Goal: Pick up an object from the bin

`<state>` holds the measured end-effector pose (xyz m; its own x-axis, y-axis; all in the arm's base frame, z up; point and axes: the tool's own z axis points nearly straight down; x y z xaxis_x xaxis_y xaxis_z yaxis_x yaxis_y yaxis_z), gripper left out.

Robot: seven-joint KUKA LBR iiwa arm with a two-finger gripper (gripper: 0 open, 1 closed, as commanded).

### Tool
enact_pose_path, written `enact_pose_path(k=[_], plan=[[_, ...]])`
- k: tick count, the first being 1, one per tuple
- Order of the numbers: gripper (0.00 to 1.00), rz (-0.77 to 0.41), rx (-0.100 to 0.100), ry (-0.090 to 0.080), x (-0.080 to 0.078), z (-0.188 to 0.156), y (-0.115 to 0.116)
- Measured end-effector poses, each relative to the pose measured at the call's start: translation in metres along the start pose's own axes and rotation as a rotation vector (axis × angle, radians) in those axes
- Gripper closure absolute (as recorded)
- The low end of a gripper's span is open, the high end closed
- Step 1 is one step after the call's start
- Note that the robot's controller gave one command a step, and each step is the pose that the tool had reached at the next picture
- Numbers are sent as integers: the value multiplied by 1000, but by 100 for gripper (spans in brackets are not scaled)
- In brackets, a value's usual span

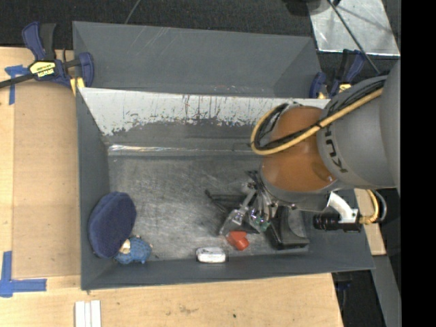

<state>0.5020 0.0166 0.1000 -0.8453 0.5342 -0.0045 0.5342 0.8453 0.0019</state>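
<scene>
Gripper (244, 219) low at the floor of the grey bin (170, 182), beneath the orange wrist cover (294, 157); clenched or released cannot be told. Small red piece (237, 240) just beside its tip, near-wall side; contact unclear. White oblong piece (211, 255) near, further left. Dark blue round pad (111, 223) and small blue plush toy (134, 251) well apart, far left.

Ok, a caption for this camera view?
Claw low in the grey metal bin, next to a small red rounded object by the lower wall.
</scene>
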Motion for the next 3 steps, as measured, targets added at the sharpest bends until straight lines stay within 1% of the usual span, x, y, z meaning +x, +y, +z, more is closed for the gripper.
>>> enact_pose_path(k=[1, 2, 3], plan=[[0, 138, -14, -2, 1, 23, -16], [0, 131, -5, 1, 0, 21, -13], [100, 139, -5, -9, -5, 19, -14]])
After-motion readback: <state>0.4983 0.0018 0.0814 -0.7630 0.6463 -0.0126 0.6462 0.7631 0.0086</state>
